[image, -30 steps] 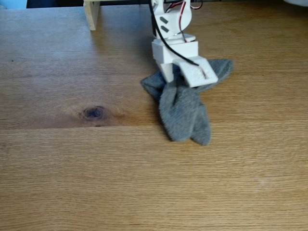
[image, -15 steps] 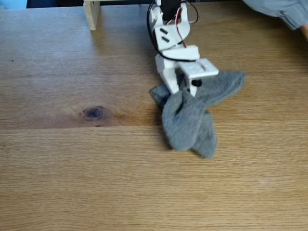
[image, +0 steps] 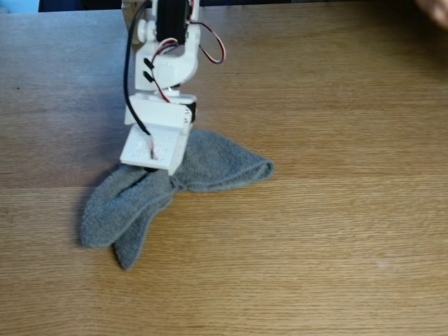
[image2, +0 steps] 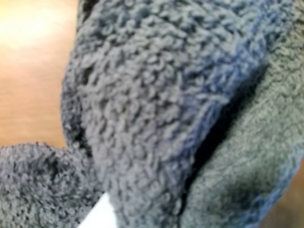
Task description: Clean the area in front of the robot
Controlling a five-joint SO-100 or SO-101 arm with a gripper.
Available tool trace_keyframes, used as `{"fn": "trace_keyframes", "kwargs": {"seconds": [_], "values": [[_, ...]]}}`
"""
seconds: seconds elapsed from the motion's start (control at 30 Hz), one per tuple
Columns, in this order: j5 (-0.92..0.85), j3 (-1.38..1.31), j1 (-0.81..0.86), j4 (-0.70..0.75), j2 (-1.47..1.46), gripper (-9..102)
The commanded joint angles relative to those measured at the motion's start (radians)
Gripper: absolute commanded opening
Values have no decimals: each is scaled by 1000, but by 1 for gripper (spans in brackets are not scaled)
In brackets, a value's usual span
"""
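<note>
The white plastic robot arm's claw [image: 150,168] pinches the crumpled grey terry cloth [image: 203,168] against the light-brown wood-grain surface [image: 336,231].

grey terry cloth [image: 210,168] crumpled in folds, its looped pile close up [image2: 156,109]

soft daylight, blurry wrist close-up

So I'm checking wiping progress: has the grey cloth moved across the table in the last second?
Yes. In the fixed view the cloth has slid left, now covering where the dark knot was, dragged by the gripper.
</note>
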Motion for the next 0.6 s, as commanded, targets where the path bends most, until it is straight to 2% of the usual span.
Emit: {"fn": "trace_keyframes", "kwargs": {"seconds": [0.0, 0.13, 0.27, 0.37, 0.57], "values": [[17, 6, 40, 279, 310, 0], [-12, 21, 34, 580, 509, 0], [-58, 38, 117, 769, 638, 0], [-143, 75, 221, 816, 704, 0], [-301, 198, 454, 822, 781, 0]]}}
